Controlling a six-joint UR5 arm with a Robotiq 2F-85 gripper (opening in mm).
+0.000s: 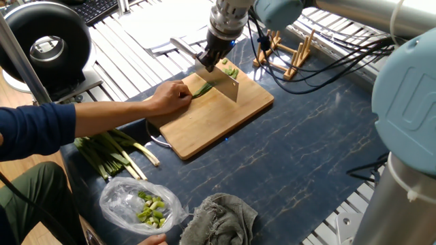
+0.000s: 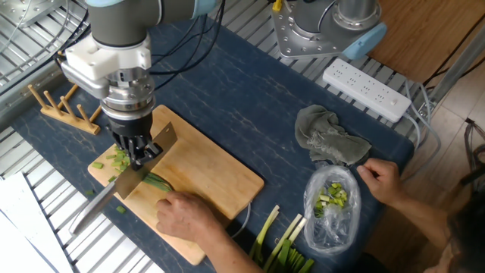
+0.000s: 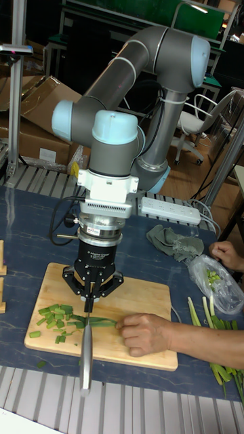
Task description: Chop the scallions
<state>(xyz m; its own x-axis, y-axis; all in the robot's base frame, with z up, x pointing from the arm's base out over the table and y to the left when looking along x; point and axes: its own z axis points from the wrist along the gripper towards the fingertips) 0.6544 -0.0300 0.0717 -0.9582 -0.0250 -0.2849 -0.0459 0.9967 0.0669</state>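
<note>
Gripper point(image 3: 89, 293) points straight down over the cutting board point(image 2: 198, 179), jaws clamped on the top of the knife point(image 3: 85, 352) blade near the handle. Blade point(image 1: 222, 80) sits edge-down across the scallions point(image 3: 100, 322); from the fixed views it looks slightly off the board, can't tell for sure whether the edge touches the wood.

Scallions lie flat on the board, one end under the blade, the other pinned by a person's hand point(image 3: 147, 333). Cut green bits point(image 3: 54, 320) are piled on the board on the far side of the blade from that hand; a couple of bits point(image 2: 120, 209) lie near the board edge.

Board rests on the dark marbled worktop point(image 1: 306, 136). Thicker bundle of stalks point(image 1: 112, 153) with pale bases lies on the worktop beside the board. Clear plastic bag point(image 2: 332, 208) with pale green chunks sits near a grey rag point(image 2: 327, 140); the person's other hand point(image 2: 383, 180) touches the bag. Wooden rack point(image 1: 289, 51) stands beyond the board, power strip point(image 2: 367, 89) at the worktop's edge.
</note>
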